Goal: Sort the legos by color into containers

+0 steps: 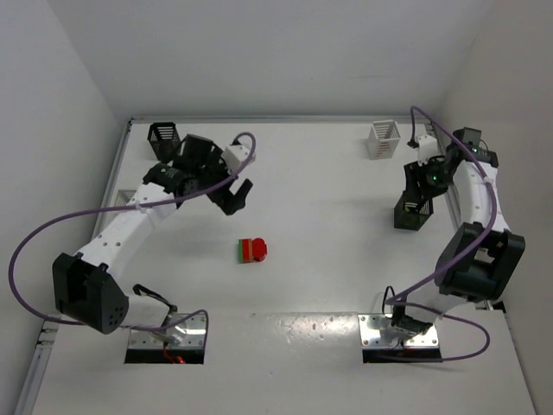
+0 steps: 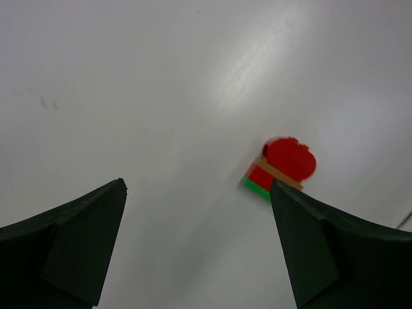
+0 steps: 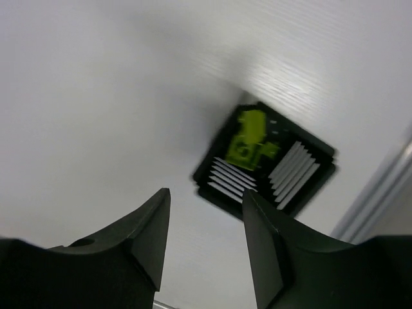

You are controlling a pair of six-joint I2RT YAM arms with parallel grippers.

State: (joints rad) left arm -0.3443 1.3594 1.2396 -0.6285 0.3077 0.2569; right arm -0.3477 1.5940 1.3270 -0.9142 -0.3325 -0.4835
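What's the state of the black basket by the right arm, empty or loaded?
Loaded. The right wrist view shows yellow-green legos lying inside the black basket, on its floor. How many is too blurred to tell.

The top view looks steeply down from above and behind the arm bases, taking in the whole table. The left wrist view sees the lego stack from well above (mid-table in the top view); the blurred right wrist view faces down at a black basket, near the table's right edge from above
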